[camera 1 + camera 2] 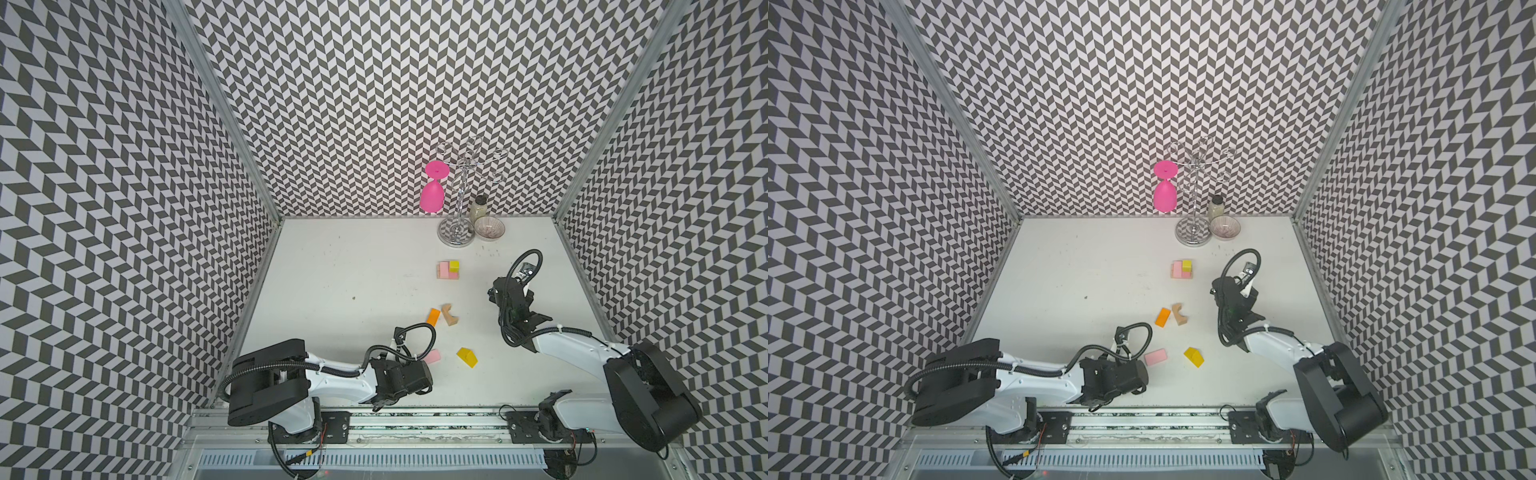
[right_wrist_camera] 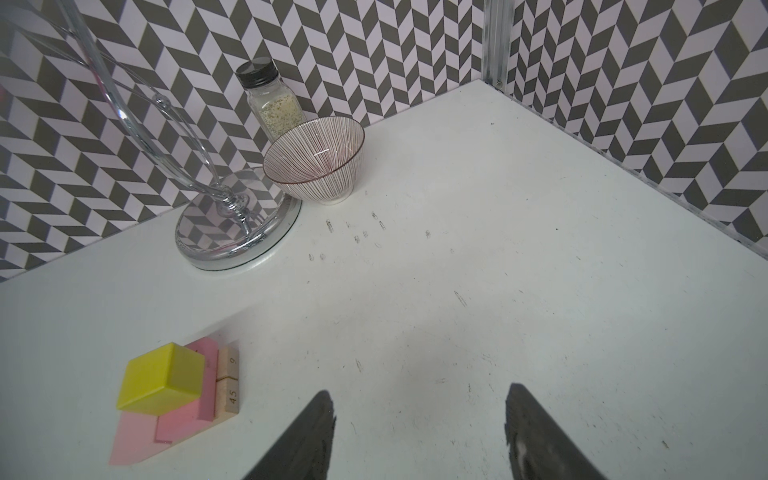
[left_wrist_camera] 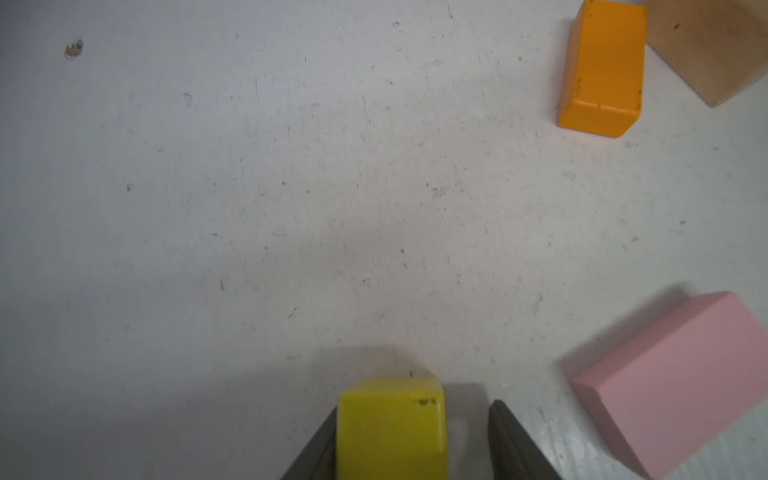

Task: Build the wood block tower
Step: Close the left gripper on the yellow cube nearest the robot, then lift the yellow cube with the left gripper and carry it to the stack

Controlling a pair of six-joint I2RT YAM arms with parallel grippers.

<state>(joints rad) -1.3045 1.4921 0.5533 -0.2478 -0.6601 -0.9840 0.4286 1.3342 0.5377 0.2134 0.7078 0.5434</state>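
The tower (image 1: 448, 270) stands mid-table: tan numbered bars at its base, pale pink bars over them and a yellow cube (image 2: 162, 380) on one corner. My left gripper (image 3: 414, 415) points down near the front edge with its jaws round a second yellow cube (image 3: 390, 428). One finger touches that cube and a gap shows at the other; in both top views my wrist (image 1: 399, 374) hides it. Loose wood blocks lie nearby: an orange bar (image 1: 432, 317), a tan arch (image 1: 449, 314), a pink bar (image 1: 1155, 356) and a yellow roof piece (image 1: 467, 357). Right of the tower, my right gripper (image 2: 420, 390) hangs open and empty.
At the back wall stand a chrome wire stand (image 1: 457, 237), a magenta goblet (image 1: 432, 195) hung on it, a spice jar (image 1: 480, 205) and a striped bowl (image 1: 489, 228). Patterned walls enclose three sides. A metal rail (image 1: 415, 415) runs along the front.
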